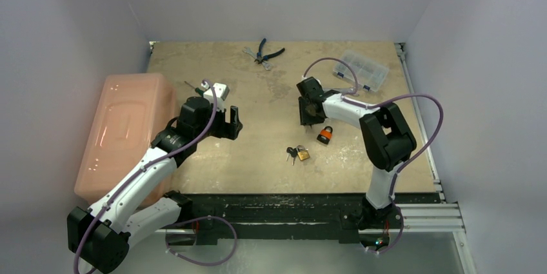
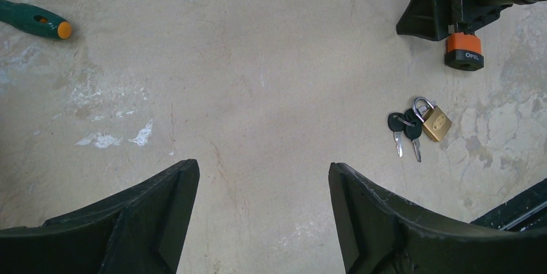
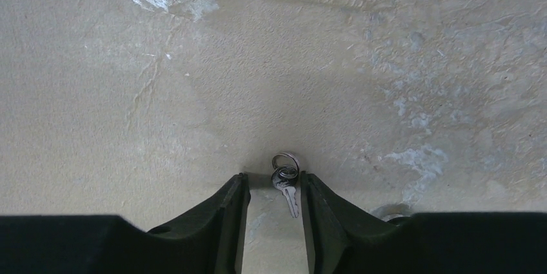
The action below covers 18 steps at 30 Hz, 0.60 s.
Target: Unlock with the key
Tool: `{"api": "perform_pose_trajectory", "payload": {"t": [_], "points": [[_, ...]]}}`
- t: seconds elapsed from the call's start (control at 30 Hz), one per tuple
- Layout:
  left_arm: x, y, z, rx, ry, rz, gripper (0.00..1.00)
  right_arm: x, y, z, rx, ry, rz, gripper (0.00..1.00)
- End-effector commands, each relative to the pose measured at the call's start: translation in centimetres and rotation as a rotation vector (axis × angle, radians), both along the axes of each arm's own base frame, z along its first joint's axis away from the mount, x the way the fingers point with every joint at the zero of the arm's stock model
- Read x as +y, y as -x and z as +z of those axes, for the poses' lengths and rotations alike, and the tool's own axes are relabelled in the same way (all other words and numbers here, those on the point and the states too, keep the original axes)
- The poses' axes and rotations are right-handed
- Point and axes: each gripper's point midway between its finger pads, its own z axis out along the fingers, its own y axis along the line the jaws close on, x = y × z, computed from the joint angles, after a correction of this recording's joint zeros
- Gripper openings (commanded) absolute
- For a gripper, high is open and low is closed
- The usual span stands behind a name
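Straddling a small silver key (image 3: 288, 189) on its ring, the right claw (image 3: 273, 187) sits low over the table (image 1: 258, 164), right of the middle. Its jaws are drawn in to a slim gap that is a little wider than the key. The key appears to lie loose between them rather than pinched.

The orange padlock (image 1: 325, 135) lies just beside that claw, toward the near edge, with nothing in its keyhole as far as can be seen. A brass padlock (image 2: 436, 123) with two black-headed keys (image 2: 404, 129) lies closer to the near edge.

The left claw (image 2: 263, 169) hangs wide open and empty over bare table toward the left edge.

By my reading the job has barely begun. Gripping the key, steadying a lock, inserting and turning are all left.
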Motion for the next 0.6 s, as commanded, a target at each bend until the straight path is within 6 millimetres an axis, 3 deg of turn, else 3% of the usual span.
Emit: {"api": "perform_pose_trajectory", "payload": {"t": [0.0,0.3,0.57], "points": [[-0.2,-0.5,2.3,-0.059,0.029,0.008,0.77,-0.2,-1.2,0.2,-0.030,0.044,-0.001,0.39],[-0.2,-0.5,2.2,-0.057,0.028,0.008,0.77,-1.1,-0.2,-1.4,0.003,0.084,-0.005,0.01],[-0.2,-0.5,2.4,-0.063,0.029,0.008,0.77,0.9,-0.2,0.7,-0.060,0.002,0.084,0.00]]}}
